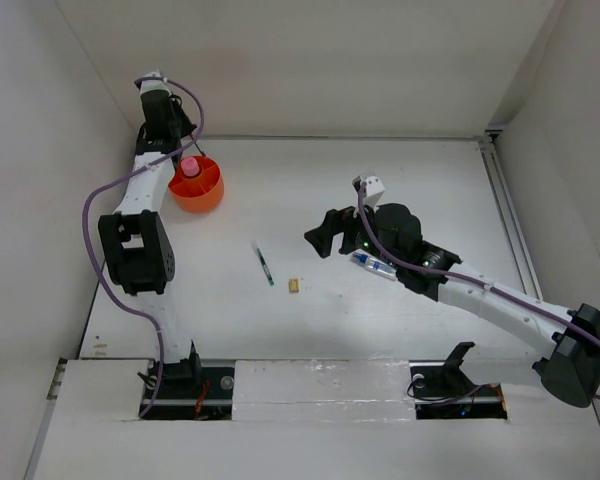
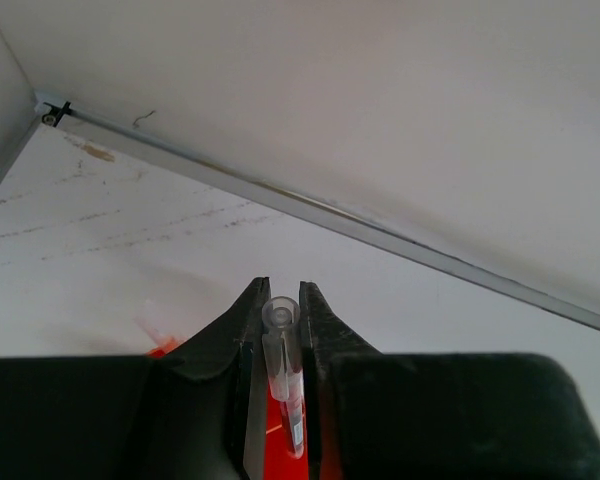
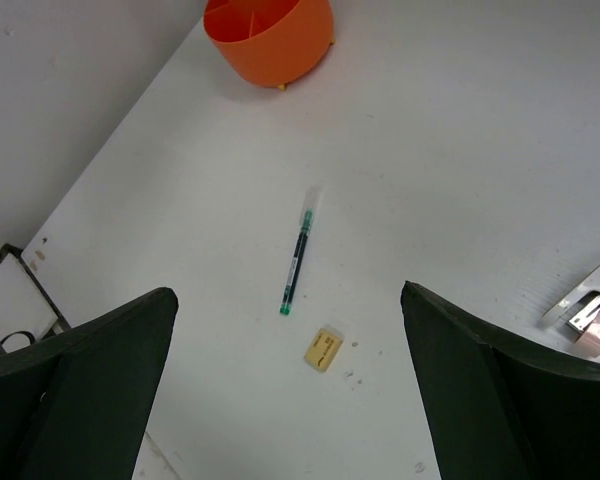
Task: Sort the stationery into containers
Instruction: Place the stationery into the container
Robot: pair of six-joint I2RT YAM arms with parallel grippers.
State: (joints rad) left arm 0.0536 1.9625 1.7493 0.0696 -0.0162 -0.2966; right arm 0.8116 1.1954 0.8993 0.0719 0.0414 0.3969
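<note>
A white table (image 1: 380,330) meets white walls (image 1: 330,60) along a metal rail (image 2: 380,236).

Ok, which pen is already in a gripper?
The red pen, clamped in the left gripper; the dark pen lies free on the table.

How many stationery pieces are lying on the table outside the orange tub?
4: a dark pen near the middle, a tan eraser just right of it, a blue-capped tube partly under the right arm, and a white-and-pink piece with a metal part. More may be hidden under that arm.

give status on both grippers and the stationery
Left gripper shut on red pen, over orange tub. Right gripper open above green-tipped pen and eraser. Nothing blocking.
</note>
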